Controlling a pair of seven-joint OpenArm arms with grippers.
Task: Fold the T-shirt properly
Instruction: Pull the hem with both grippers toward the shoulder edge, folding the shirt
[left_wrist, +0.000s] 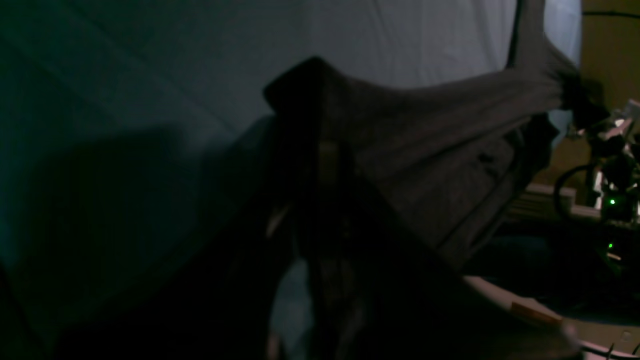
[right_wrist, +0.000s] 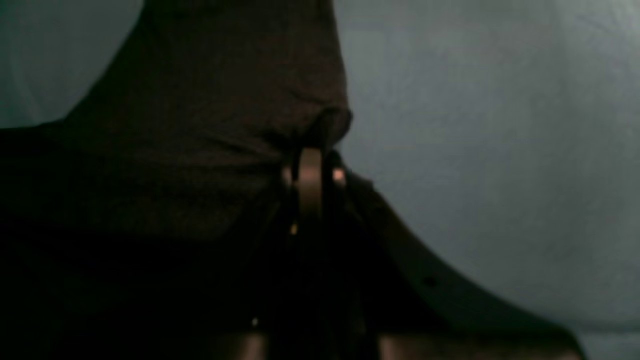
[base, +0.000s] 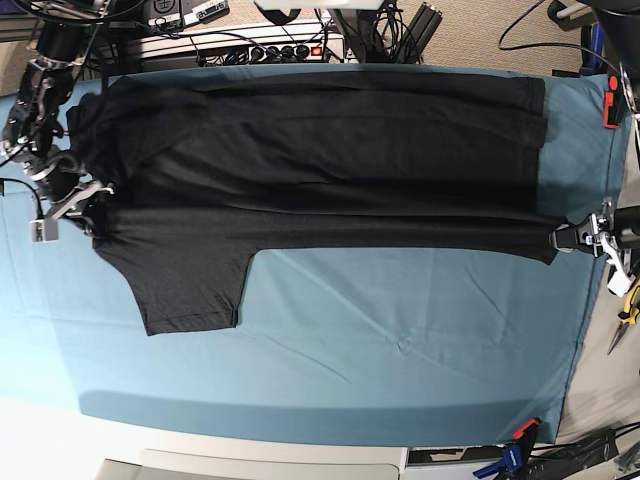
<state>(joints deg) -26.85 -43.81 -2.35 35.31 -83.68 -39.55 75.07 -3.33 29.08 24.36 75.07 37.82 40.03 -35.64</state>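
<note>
The T-shirt lies spread across the far half of the bench, on the teal cloth, with one sleeve hanging toward the near side at the left. Its near edge is stretched in a straight line between the two arms.

The right gripper sits at the left end of that edge, its fingers closed on a bunch of dark fabric, as the right wrist view shows plainly. The left gripper holds the opposite end at the right, fingers likewise pinched shut on the shirt (its own view is very dark, but the cloth runs taut from it toward the other arm).

The main risk, as I judge it, is the tension. If the arms move apart or lift unevenly, one pinch could slip and that end would drop, leaving a skewed fold. Too little tension would let the middle sag and crease. The loose sleeve could also drag or tuck under if the edge is carried over it.

Both arms reach in low from the sides of the bench, wrists roughly level, grippers pointing inward toward each other.
</note>
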